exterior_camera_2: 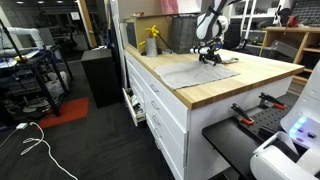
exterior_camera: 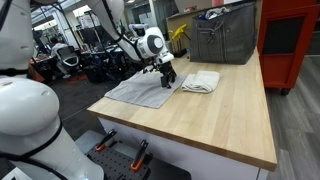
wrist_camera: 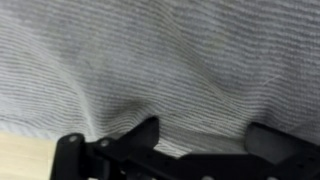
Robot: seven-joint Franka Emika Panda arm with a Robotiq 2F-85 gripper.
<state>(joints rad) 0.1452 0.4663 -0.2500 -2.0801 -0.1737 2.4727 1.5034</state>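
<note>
The wooden table (exterior_camera: 230,110) fills the middle of both exterior views, and the grey cloth (exterior_camera: 140,90) lies flat on it, left of the centre of the frame. A folded white towel (exterior_camera: 202,82) lies just beside the cloth, to its right in that frame. My gripper (exterior_camera: 165,78) stands at the corner of the cloth nearest the towel. In the wrist view the cloth (wrist_camera: 160,60) covers almost the whole picture, and a strip of bare table shows only in the lower left corner.

My gripper (wrist_camera: 205,135) has its jaws spread wide, and nothing is between them except the cloth below. Soft wrinkles run down the picture toward the fingers (wrist_camera: 148,128). I cannot tell for sure whether the tips touch the fabric or hang just over it.

I judge that the step in hand is the work at this corner. To do it well, I think I should keep the jaws wide and move straight up or down, never sideways, so that the cloth does not bunch or slide. I should also stay clear of the towel.

The long axis of the cloth seems to run from the left of the frame toward the towel, though it looks almost square. In the other outside picture the cloth (exterior_camera_2: 195,72) stretches across the frame from left to right.
</note>
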